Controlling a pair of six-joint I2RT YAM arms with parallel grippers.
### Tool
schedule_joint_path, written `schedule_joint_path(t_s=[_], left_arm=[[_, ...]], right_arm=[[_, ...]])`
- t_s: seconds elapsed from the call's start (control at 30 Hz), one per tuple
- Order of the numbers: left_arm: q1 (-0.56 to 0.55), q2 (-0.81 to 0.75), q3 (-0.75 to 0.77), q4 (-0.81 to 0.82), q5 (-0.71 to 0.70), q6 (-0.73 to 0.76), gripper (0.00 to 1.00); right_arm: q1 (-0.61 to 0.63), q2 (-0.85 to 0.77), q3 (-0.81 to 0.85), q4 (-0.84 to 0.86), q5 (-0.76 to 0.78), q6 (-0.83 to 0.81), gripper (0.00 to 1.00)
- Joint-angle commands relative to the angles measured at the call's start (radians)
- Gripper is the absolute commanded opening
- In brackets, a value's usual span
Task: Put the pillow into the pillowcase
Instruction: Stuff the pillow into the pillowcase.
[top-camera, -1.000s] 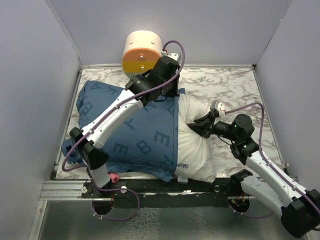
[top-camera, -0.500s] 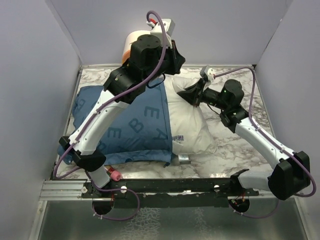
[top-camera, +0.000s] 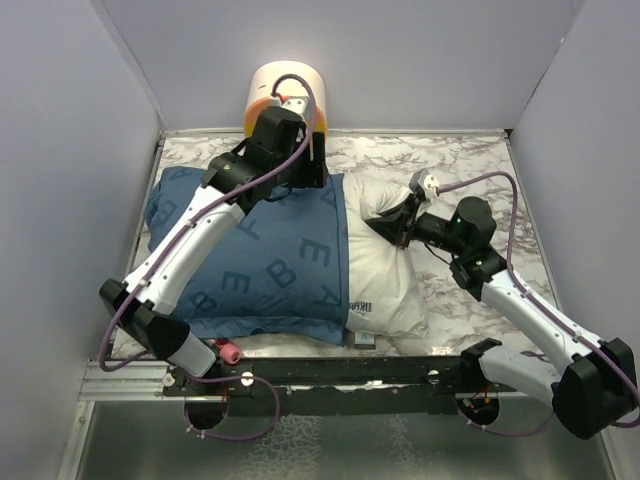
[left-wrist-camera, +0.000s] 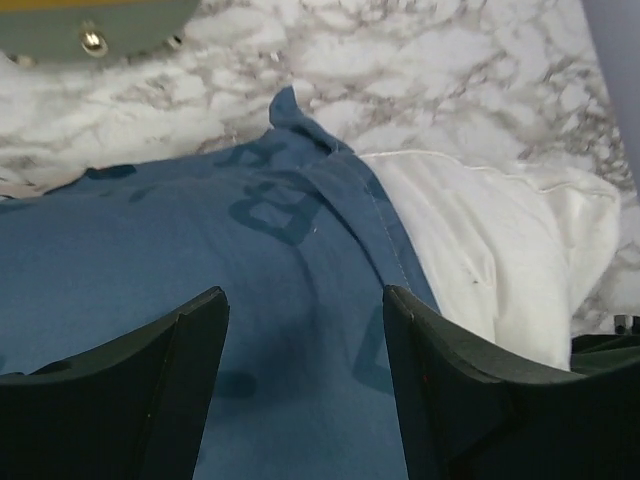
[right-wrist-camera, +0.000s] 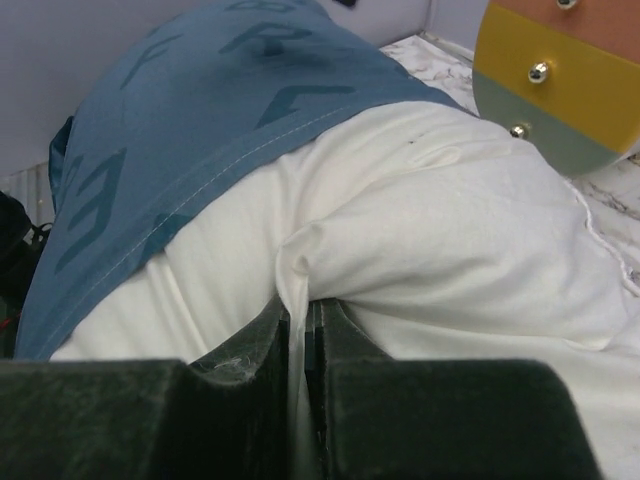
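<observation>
While the soft pillow (top-camera: 385, 275) is pinched by the closed right fingers (right-wrist-camera: 240, 420) | left fingers (left-wrist-camera: 130, 400) spread open, empty | limp pillowcase (top-camera: 270, 260) best gripped at hem

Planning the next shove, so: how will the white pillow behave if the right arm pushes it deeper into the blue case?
Probably squashy: the pillow puckers where the right gripper pinches it, so a push may only dent it. Its plump bulk suggests lightness. The limp pillowcase may bunch.
</observation>
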Motion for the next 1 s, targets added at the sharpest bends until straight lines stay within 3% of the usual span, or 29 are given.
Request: schedule_joint_path(t_s=[0.0,0.3,0.5,0.57,0.67,0.73,0.87,0.97], left_arm=[[-0.040,0.057,-0.040,-0.038,0.103,-0.057,0.69],[-0.117,0.086,-0.107,-0.043,0.087,-0.086,0.76],[-0.120,0.067,-0.260,-0.007,0.098,-0.105,0.72],[-0.120,0.063,-0.307,0.020,0.107,-0.104,0.58],[-0.120,0.076,-0.321,0.053,0.119,-0.088,0.12],[-0.118,0.095,-0.263,0.070,0.104,-0.060,0.00],[-0.111,0.174,0.054,0.114,0.056,0.078,0.00],[-0.108,0.296,0.428,0.116,0.070,0.171,0.00]], right_arm=[[0.010,-0.070,-0.079,0.045,-0.013,0.048,0.07],[0.010,-0.102,-0.169,0.042,0.008,0.073,0.07],[0.010,-0.094,-0.233,0.061,0.010,0.101,0.07],[0.010,-0.088,-0.250,0.067,0.005,0.116,0.07],[0.010,-0.083,-0.268,0.088,-0.002,0.143,0.06],[0.010,-0.068,-0.259,0.111,0.000,0.159,0.06],[0.010,0.065,-0.116,0.189,0.014,0.192,0.06],[0.009,0.204,0.100,0.221,0.029,0.203,0.06]])
